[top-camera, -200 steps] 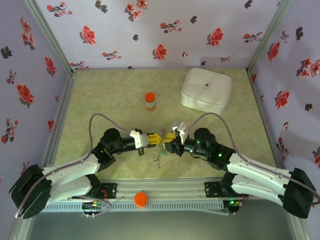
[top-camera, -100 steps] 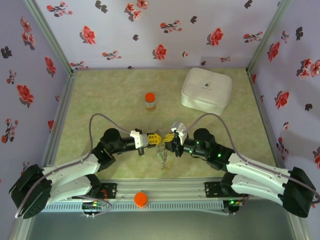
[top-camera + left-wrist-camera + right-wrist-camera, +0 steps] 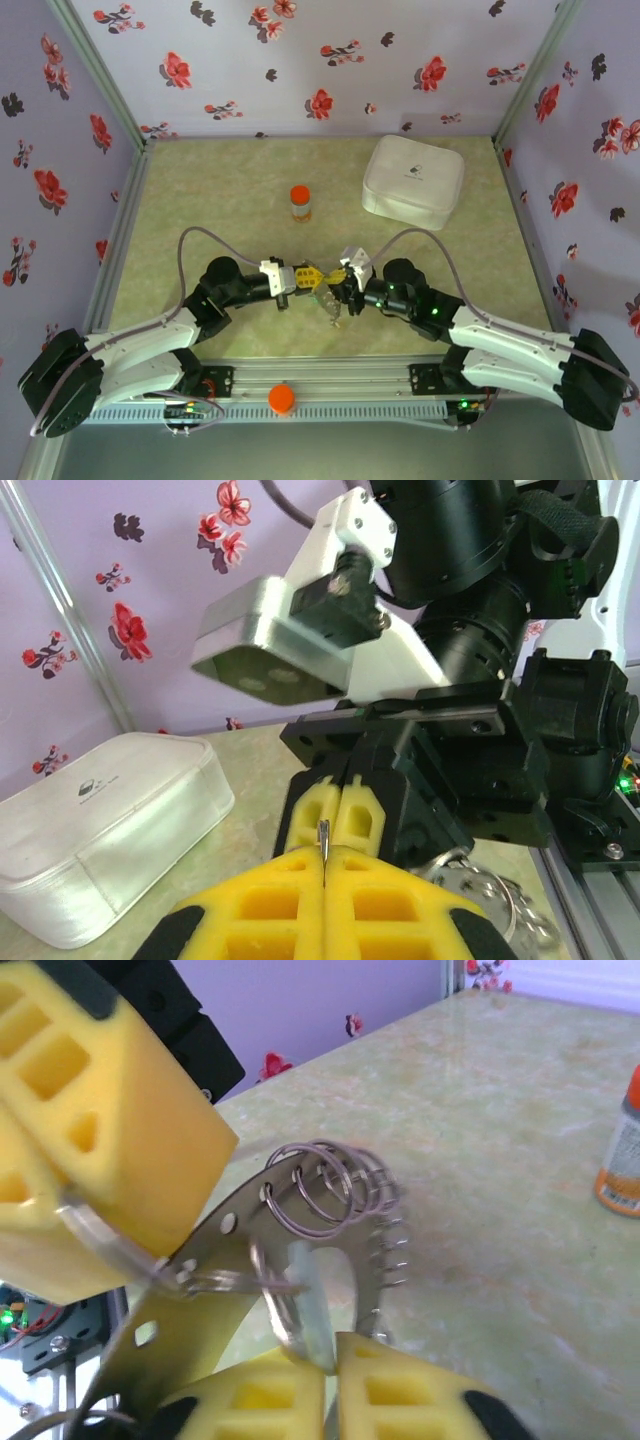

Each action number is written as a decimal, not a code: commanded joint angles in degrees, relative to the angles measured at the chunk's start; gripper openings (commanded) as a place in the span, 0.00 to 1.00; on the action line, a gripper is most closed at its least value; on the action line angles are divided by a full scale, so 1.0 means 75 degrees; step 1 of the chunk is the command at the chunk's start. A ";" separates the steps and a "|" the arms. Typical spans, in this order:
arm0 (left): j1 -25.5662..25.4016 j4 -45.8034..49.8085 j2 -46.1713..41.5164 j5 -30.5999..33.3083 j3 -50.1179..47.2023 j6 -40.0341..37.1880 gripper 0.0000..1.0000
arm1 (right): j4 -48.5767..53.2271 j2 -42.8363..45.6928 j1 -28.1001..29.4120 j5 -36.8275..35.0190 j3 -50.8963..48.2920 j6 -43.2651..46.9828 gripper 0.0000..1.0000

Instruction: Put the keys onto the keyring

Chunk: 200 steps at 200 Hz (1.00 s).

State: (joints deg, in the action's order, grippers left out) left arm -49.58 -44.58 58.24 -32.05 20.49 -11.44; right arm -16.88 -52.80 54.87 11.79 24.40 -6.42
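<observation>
Near the front edge of the desk (image 3: pixel 220 190), held up between two robot arms, the keyring (image 3: pixel 225 1225) shows as a flat grey metal band with punched holes, a toothed rim and a cluster of wire loops (image 3: pixel 335 1188). Probably stiff, light and slick (the loops look free to swing), it is best gripped by the flat band. Left gripper (image 3: pixel 323 865) fingers are pressed together on its thin edge; right gripper (image 3: pixel 330 1355) fingers pinch what looks like a thin pale key (image 3: pixel 305 1300).

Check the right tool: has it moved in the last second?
Yes. The right tool has crept left and toward the near edge, farther from the white box.
</observation>
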 commanded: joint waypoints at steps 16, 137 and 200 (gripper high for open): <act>0.0016 -0.0526 -0.0031 -0.0021 0.0080 0.0040 0.00 | 0.0109 0.0680 0.0043 -0.0723 -0.0128 0.0034 0.00; 0.0013 -0.0234 0.0086 -0.0032 0.0080 -0.0328 0.00 | 0.2749 0.1355 0.0086 -0.0556 0.1435 0.0401 0.00; -0.0010 -0.0092 0.0098 0.0111 0.0069 -0.0585 0.00 | 0.2968 0.0948 0.0499 -0.1114 0.2152 0.0662 0.00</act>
State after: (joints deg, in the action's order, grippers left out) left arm -49.54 -45.43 58.59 -31.42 20.49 -14.06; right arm 7.46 -45.67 57.34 6.83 36.42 -3.25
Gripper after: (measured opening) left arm 0.061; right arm 0.064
